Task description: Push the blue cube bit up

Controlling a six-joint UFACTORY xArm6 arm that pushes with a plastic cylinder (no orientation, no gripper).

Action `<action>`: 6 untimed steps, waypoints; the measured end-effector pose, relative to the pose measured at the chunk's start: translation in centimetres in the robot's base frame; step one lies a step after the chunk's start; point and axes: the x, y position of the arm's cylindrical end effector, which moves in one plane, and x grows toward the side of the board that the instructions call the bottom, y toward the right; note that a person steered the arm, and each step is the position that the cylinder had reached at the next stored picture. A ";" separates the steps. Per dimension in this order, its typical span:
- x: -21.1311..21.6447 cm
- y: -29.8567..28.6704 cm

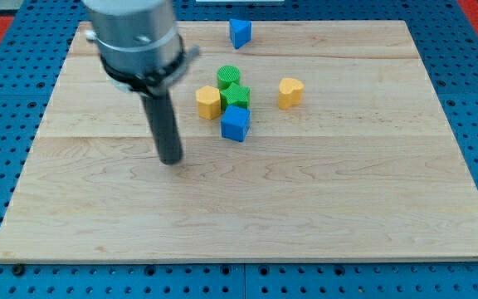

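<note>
The blue cube [235, 124] sits near the board's middle, just below a green star-shaped block [236, 95]. A green round block [227, 76] is above the star, and a yellow hexagonal block [208, 102] is at the cube's upper left. My tip [171, 160] rests on the board to the cube's left and a little lower, apart from it by roughly one and a half cube widths. The dark rod rises from the tip to the grey arm body at the view's top left.
A yellow heart-shaped block [290, 92] lies to the right of the cluster. A second blue block [239, 32], wedge-like, sits near the board's top edge. The wooden board [347, 199] lies on a blue perforated surface.
</note>
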 end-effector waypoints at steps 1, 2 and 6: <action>-0.7 4.1; -3.1 6.0; -3.2 7.7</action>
